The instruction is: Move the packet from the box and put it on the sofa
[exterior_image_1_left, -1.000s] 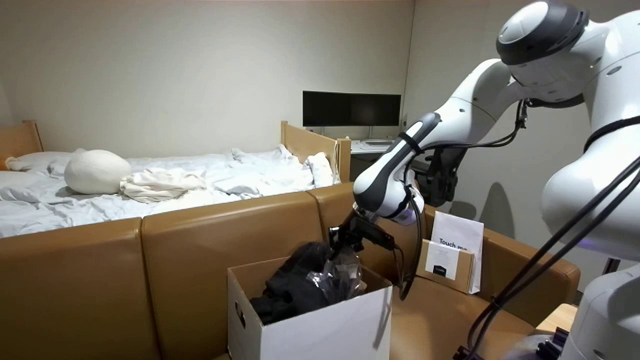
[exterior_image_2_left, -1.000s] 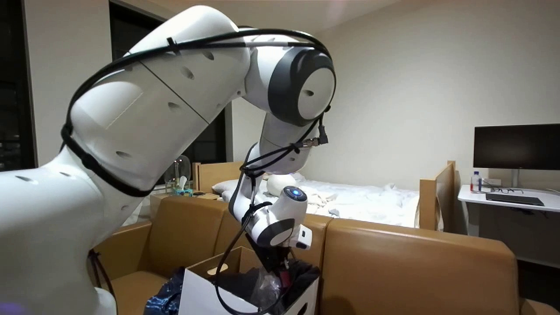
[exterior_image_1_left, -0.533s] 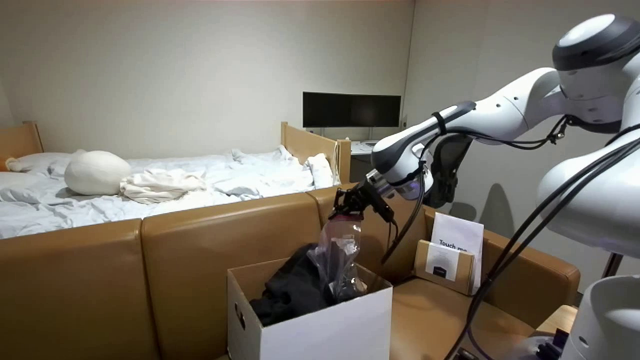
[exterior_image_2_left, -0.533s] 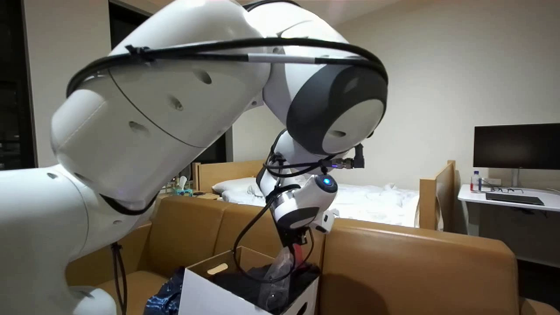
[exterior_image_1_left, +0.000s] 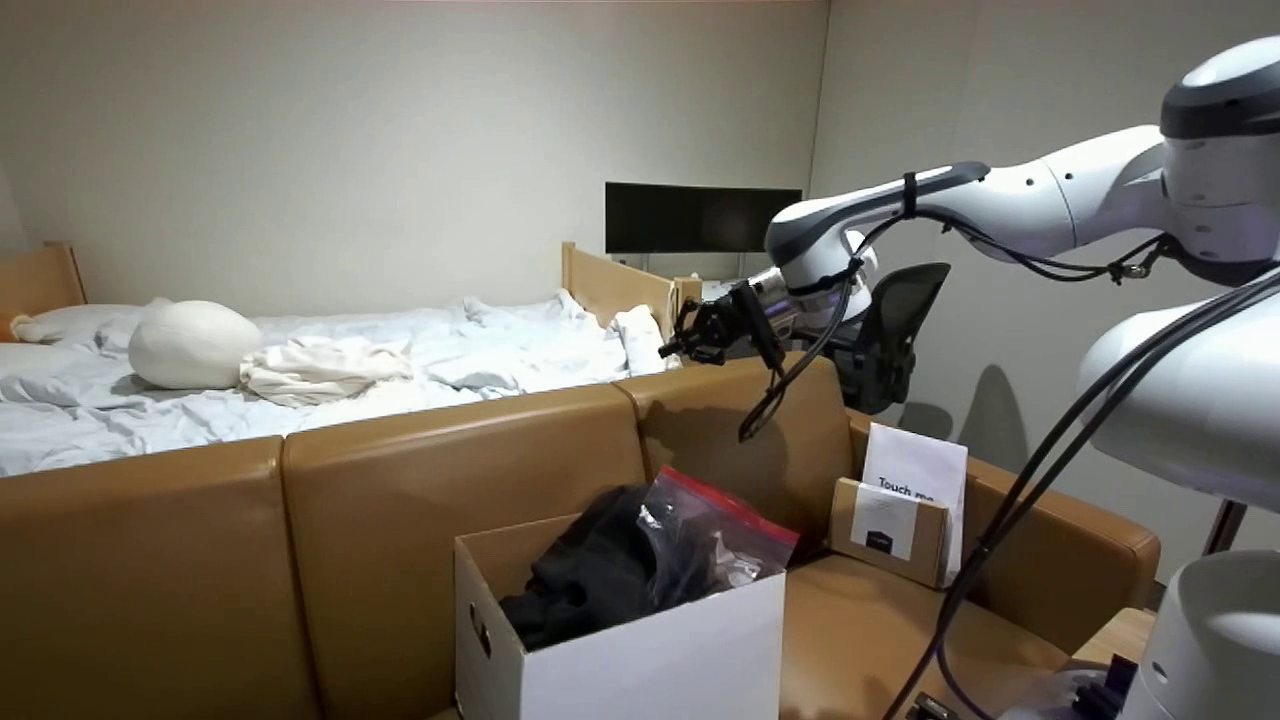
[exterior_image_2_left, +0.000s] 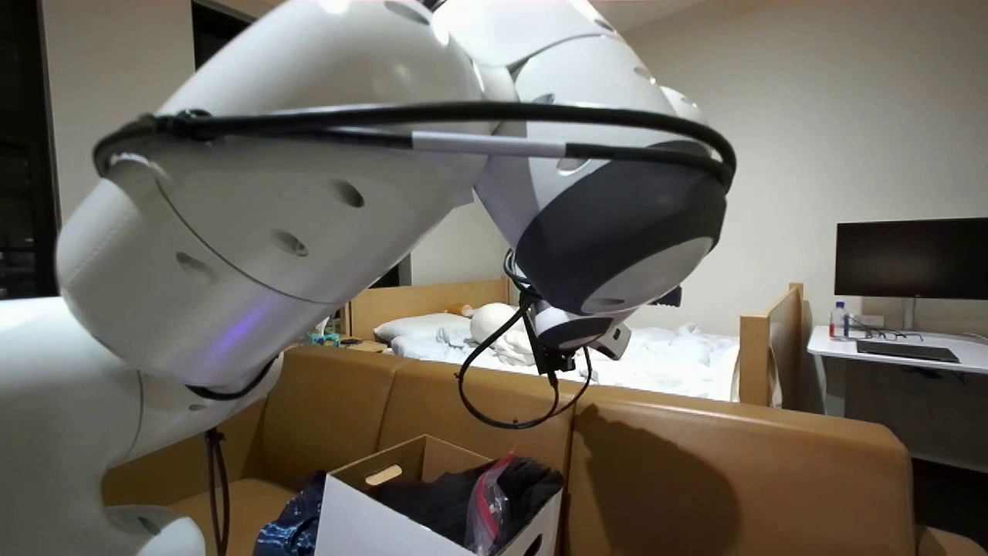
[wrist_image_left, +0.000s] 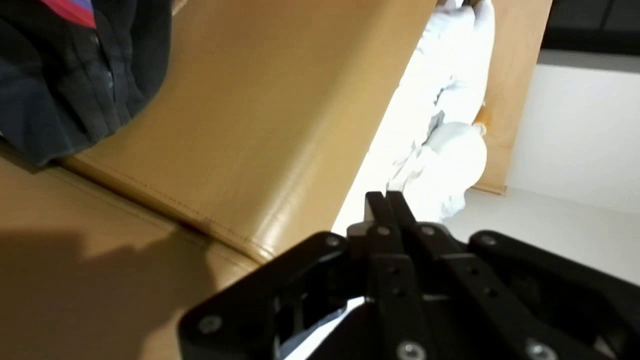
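Note:
The packet (exterior_image_1_left: pixel 705 535), see-through plastic with a red strip along one edge, lies on dark fabric inside the white box (exterior_image_1_left: pixel 650 660); its strip reaches over the rim at one corner. In another exterior view the packet (exterior_image_2_left: pixel 485 510) also rests in the box (exterior_image_2_left: pixel 386 525). Only a bit of the packet's red strip (wrist_image_left: pixel 75 12) shows at the wrist view's top left. My gripper (exterior_image_1_left: pixel 668 350) hangs well above the box, apart from the packet, level with the sofa back. In the wrist view the gripper (wrist_image_left: pixel 386 195) is shut with nothing between its fingertips. The tan sofa (exterior_image_1_left: pixel 470 460) stands beneath.
A black fabric bundle (exterior_image_1_left: pixel 585 570) fills much of the box. A cardboard parcel (exterior_image_1_left: pixel 888 530) and a white paper bag (exterior_image_1_left: pixel 915 465) lean at the sofa's armrest. Beside the box lies a shiny blue bundle (exterior_image_2_left: pixel 293 521). Behind the sofa is a bed (exterior_image_1_left: pixel 480 340).
The packet hung from my gripper by its red edge half a second ago. It has slipped out and dropped onto the fabric in the box, while the gripper has risen.

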Action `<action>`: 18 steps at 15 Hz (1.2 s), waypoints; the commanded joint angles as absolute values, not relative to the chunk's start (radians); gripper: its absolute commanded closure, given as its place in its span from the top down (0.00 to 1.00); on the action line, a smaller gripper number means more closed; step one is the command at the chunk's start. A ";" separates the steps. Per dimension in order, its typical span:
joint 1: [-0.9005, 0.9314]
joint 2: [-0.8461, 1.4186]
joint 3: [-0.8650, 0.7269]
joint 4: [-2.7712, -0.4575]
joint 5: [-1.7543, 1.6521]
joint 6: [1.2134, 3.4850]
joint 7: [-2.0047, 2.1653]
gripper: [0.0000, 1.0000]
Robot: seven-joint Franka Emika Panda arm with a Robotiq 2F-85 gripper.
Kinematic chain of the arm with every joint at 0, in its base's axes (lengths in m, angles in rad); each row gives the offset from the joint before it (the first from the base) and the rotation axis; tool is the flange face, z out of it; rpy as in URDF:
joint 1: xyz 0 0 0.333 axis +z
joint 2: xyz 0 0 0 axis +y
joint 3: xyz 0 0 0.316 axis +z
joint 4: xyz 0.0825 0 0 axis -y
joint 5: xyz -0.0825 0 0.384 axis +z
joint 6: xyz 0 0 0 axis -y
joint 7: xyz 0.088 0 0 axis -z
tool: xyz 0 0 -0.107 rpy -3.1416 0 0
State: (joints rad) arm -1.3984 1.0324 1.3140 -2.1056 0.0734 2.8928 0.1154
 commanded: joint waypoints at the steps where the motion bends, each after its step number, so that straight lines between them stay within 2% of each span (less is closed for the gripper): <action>1: -1.395 0.998 1.292 -2.146 0.140 2.716 0.049 0.29; 3: -1.399 0.970 1.269 -2.181 0.161 2.606 0.025 0.29; 4: -1.395 0.942 1.249 -2.193 0.169 2.553 0.018 0.34; 7: -1.342 0.818 1.172 -2.211 0.170 2.459 0.025 0.54; 14: -1.117 0.537 1.005 -2.237 0.191 2.455 0.001 0.98; 18: -0.894 0.409 0.800 -2.309 0.189 2.456 -0.046 1.00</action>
